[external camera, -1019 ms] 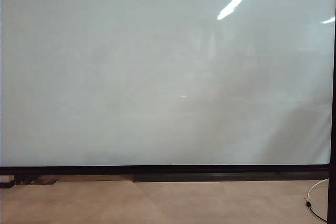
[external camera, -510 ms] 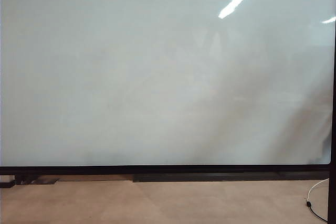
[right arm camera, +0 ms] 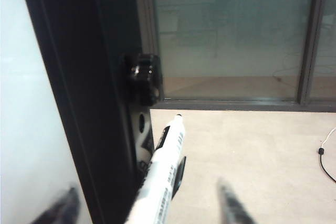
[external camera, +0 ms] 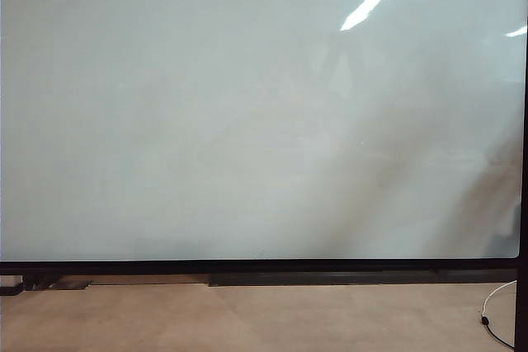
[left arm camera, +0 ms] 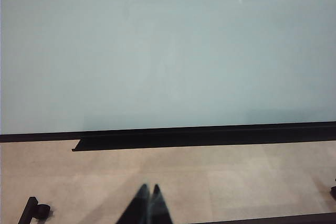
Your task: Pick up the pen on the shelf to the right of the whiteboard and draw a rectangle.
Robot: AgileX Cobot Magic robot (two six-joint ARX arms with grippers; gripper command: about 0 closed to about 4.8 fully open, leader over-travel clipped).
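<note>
My right gripper (right arm camera: pixel 149 205) stood beside the whiteboard's (external camera: pixel 247 121) black frame (right arm camera: pixel 89 103), fingers spread, with the pen (right arm camera: pixel 160 179) upright between them, touching neither. My left gripper (left arm camera: pixel 148 203) hung before the whiteboard's lower edge, fingertips pressed together, holding nothing. No rectangle was drawn on the whiteboard.

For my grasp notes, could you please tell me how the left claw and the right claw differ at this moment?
1. The left claw has its fingertips together, shut; the right claw has its fingers spread wide.
2. The left claw is empty, pointing towards the whiteboard; the right claw has the pen between its fingers, beside the board's black frame.
Shared: both have dark fingers, and neither appears in the exterior view.
</note>
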